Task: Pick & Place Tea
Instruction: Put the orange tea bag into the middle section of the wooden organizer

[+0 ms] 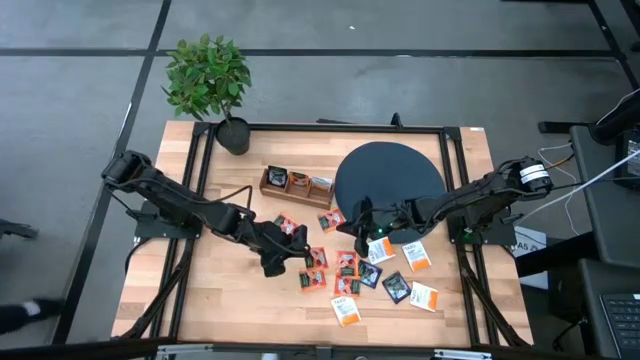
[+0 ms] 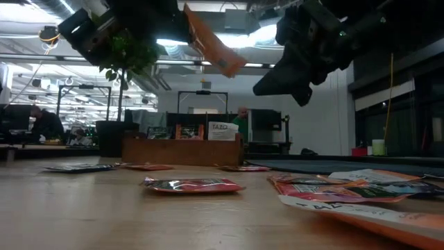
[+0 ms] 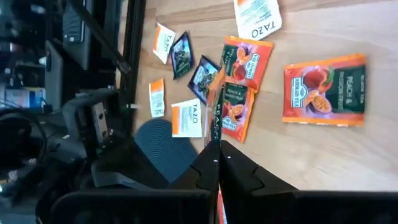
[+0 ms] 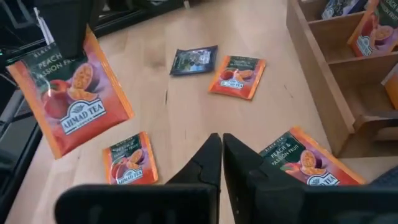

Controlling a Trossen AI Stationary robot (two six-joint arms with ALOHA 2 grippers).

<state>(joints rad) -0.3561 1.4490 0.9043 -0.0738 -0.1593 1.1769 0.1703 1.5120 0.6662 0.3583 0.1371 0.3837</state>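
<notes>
My left gripper (image 1: 292, 244) hangs above the table's middle, shut on a red-orange peach tea sachet (image 4: 69, 94) that is lifted off the wood (image 2: 211, 45). My right gripper (image 1: 358, 218) hovers at the black disc's near edge with its fingers shut (image 4: 221, 139) and holds nothing. Several other sachets lie flat on the table: red-orange ones (image 3: 323, 90), dark ones (image 4: 194, 60) and white-and-orange ones (image 3: 257, 17). A few more stand in the wooden tray (image 1: 297, 185). My left gripper pinches the red-orange sachet between its two fingers (image 3: 208, 163) at its top edge (image 4: 55, 51), coming in at a slant. The sachet hangs below the fingers, tilted and clear of the table; the left wrist view shows it edge-on (image 3: 215, 115).
The black round disc (image 1: 390, 172) lies on the far right part of the table, with the wooden tray to its left. A potted plant (image 1: 208, 75) stands at the far left corner. Bare wood (image 1: 215, 290) lies toward the near left.
</notes>
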